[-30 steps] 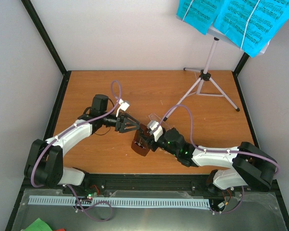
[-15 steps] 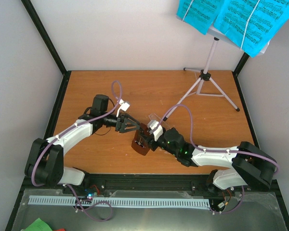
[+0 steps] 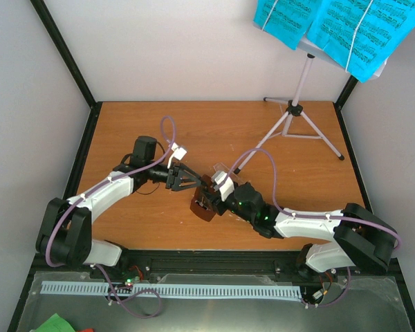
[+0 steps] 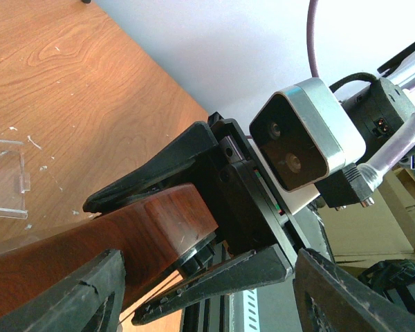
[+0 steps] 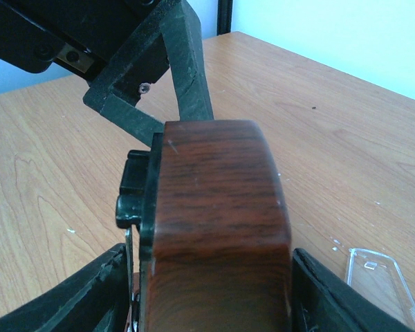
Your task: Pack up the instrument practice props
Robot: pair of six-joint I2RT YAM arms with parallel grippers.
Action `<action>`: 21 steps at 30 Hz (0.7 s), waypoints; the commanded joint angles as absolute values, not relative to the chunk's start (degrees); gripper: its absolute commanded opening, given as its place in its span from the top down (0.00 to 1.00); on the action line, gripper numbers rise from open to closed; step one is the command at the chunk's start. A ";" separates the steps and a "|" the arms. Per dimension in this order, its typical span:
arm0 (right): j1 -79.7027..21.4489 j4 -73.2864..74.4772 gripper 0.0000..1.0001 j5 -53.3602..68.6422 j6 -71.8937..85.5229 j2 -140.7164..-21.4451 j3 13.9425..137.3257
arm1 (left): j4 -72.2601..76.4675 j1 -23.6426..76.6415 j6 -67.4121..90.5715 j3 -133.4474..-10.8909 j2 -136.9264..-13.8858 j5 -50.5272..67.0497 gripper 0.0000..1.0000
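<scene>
Holding the metronome (image 5: 218, 228): the right gripper (image 3: 211, 198) has its two fingers pressed against the dark red-brown wooden body from either side.
Metronome place: near the middle of the worktop (image 3: 214, 131), a little toward the near edge, between the two arms.
Metronome pose: laid over rather than upright. Whether any part of it touches the worktop cannot be told.
Left gripper (image 3: 195, 181): fingers spread wide in a V and closed on nothing. It faces the right gripper head-on, with its tips just beside the far end of the metronome.
Left wrist view: the wooden body runs behind the left gripper's own left finger, with the right gripper's black fingers above and below it.
Clear cover (image 4: 3, 176): off the metronome, lying flat on the worktop just beyond the two grippers.
Music stand (image 3: 295, 108): a pale silver tripod standing upright at the far right of the worktop, with one foot close to the right gripper.
Sheet-music pages (image 3: 332, 24): cyan printed sheets spread across the top of the stand.
</scene>
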State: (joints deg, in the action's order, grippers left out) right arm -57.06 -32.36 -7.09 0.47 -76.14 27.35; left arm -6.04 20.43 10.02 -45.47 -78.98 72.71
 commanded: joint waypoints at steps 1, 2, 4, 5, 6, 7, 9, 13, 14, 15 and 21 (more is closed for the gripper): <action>-57.30 -30.20 0.40 -9.54 0.02 -76.67 28.39 | -6.15 21.72 8.72 -46.60 -79.76 74.53 0.32; -57.30 -30.15 0.40 -9.62 0.02 -76.60 28.49 | -6.32 21.90 8.63 -46.62 -79.84 74.53 0.33; -57.30 -29.99 0.41 -9.88 0.02 -76.58 28.57 | -6.58 22.09 8.45 -46.73 -79.98 74.44 0.32; -57.25 -29.91 0.40 -9.99 0.00 -76.56 28.64 | -6.57 22.14 8.39 -46.74 -80.06 74.44 0.32; -57.30 -29.81 0.40 -10.06 0.00 -76.54 28.79 | -6.65 22.15 8.43 -46.77 -80.01 74.39 0.32; -57.30 -29.68 0.40 -10.07 0.00 -76.54 28.81 | -6.64 22.23 8.38 -46.79 -80.13 74.44 0.32; -57.29 -29.47 0.40 -10.18 0.00 -76.50 29.04 | -6.66 22.23 8.44 -46.84 -80.16 74.44 0.32; -57.30 -29.22 0.39 -10.28 0.00 -76.26 29.09 | -6.76 22.32 8.39 -46.90 -80.07 74.03 0.33; -57.30 -29.14 0.39 -10.28 0.00 -76.19 29.16 | -6.77 22.32 8.35 -46.93 -79.98 73.69 0.33; -57.30 -29.05 0.39 -10.33 -0.02 -76.05 29.14 | -6.77 22.32 8.35 -46.89 -79.84 73.27 0.33; -57.30 -27.20 0.27 -9.68 -0.11 -73.36 29.21 | -6.69 22.32 8.45 -46.82 -77.33 67.46 0.23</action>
